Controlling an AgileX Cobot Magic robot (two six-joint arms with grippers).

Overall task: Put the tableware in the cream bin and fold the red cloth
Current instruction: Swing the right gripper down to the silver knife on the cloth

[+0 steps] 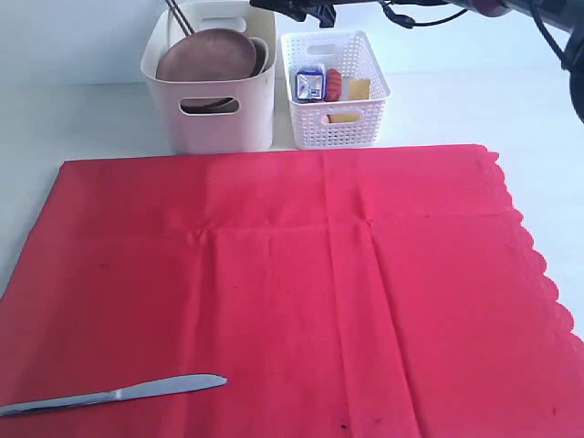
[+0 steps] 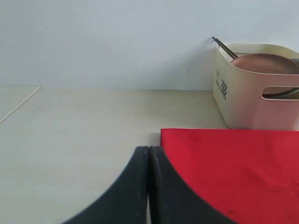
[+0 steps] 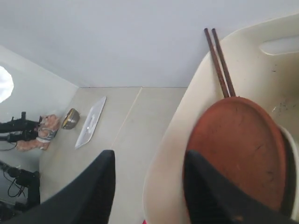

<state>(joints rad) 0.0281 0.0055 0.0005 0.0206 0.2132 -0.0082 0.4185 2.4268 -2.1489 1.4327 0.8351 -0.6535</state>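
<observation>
My right tool [image 3: 148, 186] hangs partly open and empty over the left rim of the smooth cream bin [image 1: 246, 119]. A round wooden plate [image 3: 238, 144] and dark chopsticks [image 3: 219, 60] lean inside. My left tool [image 2: 148, 186], pinched closed on nothing, sits near the far-left corner of the red cloth [image 2: 243, 168]. The silver knife [image 1: 114, 394] lies flat near-left on the cloth.

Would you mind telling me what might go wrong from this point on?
The silver table knife lies flat on the red cloth, so a pinch could snag fabric or slip. The wooden plate leans across the opening of the cream bin; a dropped knife might glance off it. Folding first would trap the knife.
</observation>
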